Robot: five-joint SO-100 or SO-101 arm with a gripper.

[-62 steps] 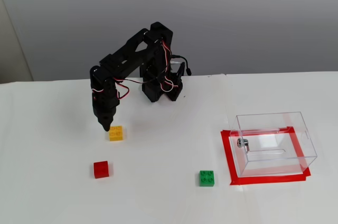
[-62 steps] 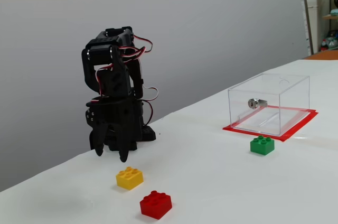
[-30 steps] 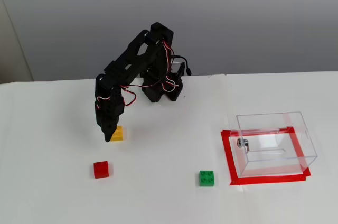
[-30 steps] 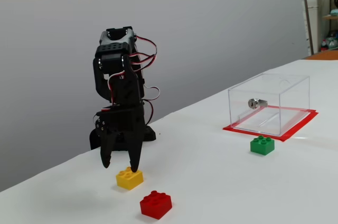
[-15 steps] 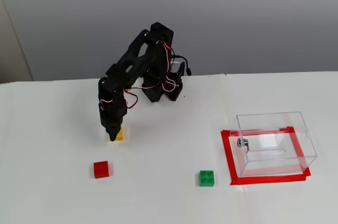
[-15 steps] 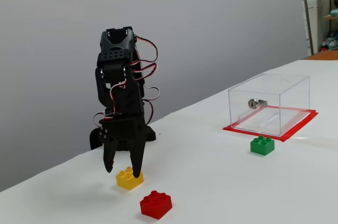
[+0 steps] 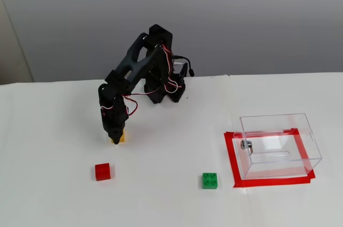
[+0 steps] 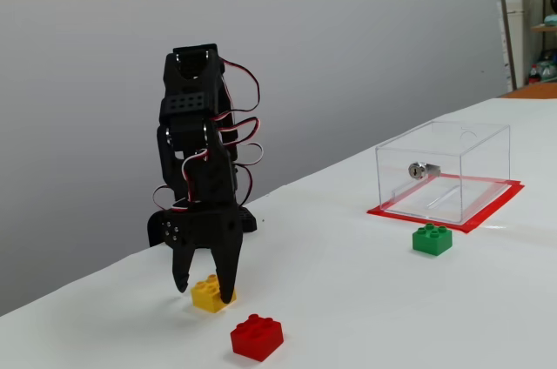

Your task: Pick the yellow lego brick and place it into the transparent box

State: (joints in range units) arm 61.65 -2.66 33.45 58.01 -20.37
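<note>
The gripper (image 8: 206,285) hangs spread over the yellow lego brick (image 8: 209,293), fingertips straddling it ready to pinch; the brick sits on the table, well apart from the transparent box (image 8: 444,169).

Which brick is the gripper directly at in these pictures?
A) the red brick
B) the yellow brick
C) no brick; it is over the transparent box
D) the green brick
B. In both fixed views the gripper is lowered with its open fingers on either side of the yellow brick, while the red brick and the green brick lie apart from it and the transparent box stands far to the right.
</note>
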